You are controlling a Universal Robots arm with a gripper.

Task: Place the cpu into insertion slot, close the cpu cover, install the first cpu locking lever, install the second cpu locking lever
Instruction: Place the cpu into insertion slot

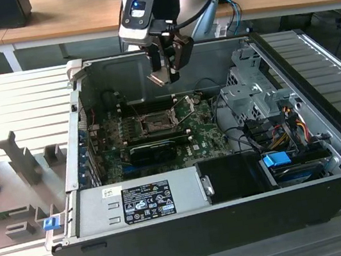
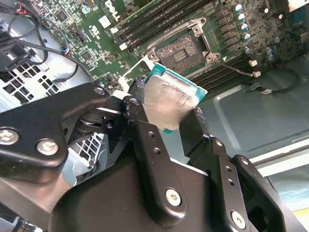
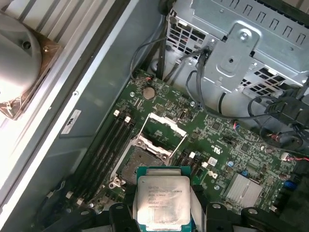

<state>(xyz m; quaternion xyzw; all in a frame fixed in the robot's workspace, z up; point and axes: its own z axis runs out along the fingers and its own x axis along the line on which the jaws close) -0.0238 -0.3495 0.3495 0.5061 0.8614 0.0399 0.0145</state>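
My gripper [image 1: 165, 71] hangs above the open computer case, shut on the cpu [image 1: 161, 78]. In both wrist views the cpu [image 2: 169, 99] [image 3: 163, 200] shows as a silver-grey square with a teal edge, clamped between the black fingers [image 2: 140, 121]. Below it on the green board lies the insertion slot [image 1: 155, 124] [image 3: 139, 163] [image 2: 185, 48], bare and dark in the centre. The cpu cover [image 3: 161, 129] stands swung open at the slot's right edge. Thin metal levers [image 1: 185, 104] stick up beside the slot.
A grey power supply [image 1: 140, 201] sits at the case's near side, with black memory slots [image 1: 154, 149] between it and the slot. A metal drive cage [image 1: 252, 89] and cable bundles [image 1: 249, 135] occupy the exterior view's right. A grey fixture tray [image 1: 15, 169] lies outside the case.
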